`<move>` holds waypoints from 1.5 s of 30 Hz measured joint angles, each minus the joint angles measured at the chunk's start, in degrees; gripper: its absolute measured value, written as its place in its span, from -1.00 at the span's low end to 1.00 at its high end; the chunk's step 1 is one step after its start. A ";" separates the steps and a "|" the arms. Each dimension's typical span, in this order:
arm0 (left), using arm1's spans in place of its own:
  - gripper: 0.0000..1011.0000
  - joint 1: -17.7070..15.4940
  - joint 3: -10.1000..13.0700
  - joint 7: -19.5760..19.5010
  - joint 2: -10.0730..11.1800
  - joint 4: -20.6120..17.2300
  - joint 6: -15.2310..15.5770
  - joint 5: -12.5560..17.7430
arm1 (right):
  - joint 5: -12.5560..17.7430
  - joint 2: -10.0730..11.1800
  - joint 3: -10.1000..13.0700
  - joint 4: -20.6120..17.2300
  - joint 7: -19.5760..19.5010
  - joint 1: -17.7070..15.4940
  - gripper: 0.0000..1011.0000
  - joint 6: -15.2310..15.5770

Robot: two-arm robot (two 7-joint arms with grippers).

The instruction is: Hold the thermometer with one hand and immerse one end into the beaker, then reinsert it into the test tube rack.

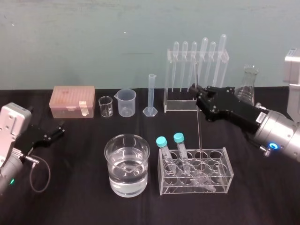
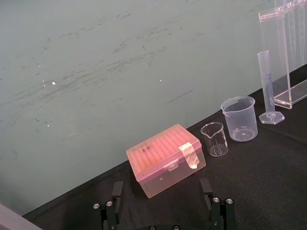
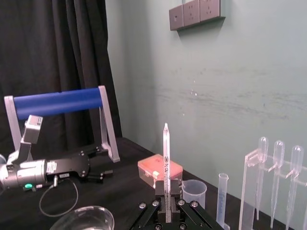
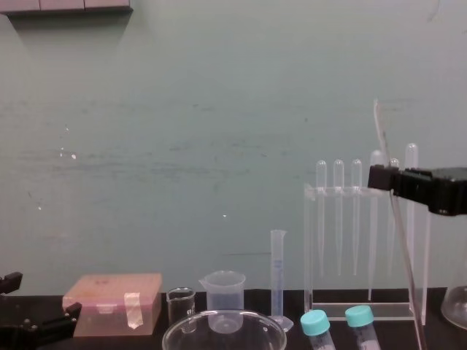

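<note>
Teal wall, black-draped table [image 1: 79,201]: a thermometer gripped where it stands in the rack.
The low clear acrylic test tube rack [image 1: 220,180] sits near centre, right of the wide water-filled glass beaker [image 1: 110,169]. The right gripper [image 1: 198,97] is clamped on the upper part of the long, thin clear glass thermometer [image 1: 200,133], whose lower end drops into the rack, slightly tilted, probably for a straight lift. The tall clear pipette frame [image 1: 180,106] stands close behind. Two blue-capped tubes [image 1: 171,151] lie between the thermometer and the beaker. The left gripper [image 1: 55,131] rests spread apart, near left.
</note>
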 joint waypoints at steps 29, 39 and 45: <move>0.99 0.00 0.00 0.00 0.00 0.00 0.00 0.00 | -0.75 -0.37 0.06 0.52 0.37 0.05 -0.28 0.02; 0.99 0.00 0.00 0.00 0.00 0.00 0.00 0.00 | -0.72 -0.33 0.06 0.46 0.36 0.05 0.39 0.06; 0.99 0.00 0.00 0.00 0.00 0.00 0.00 0.00 | -0.71 -0.33 0.07 0.45 0.36 0.05 0.75 0.06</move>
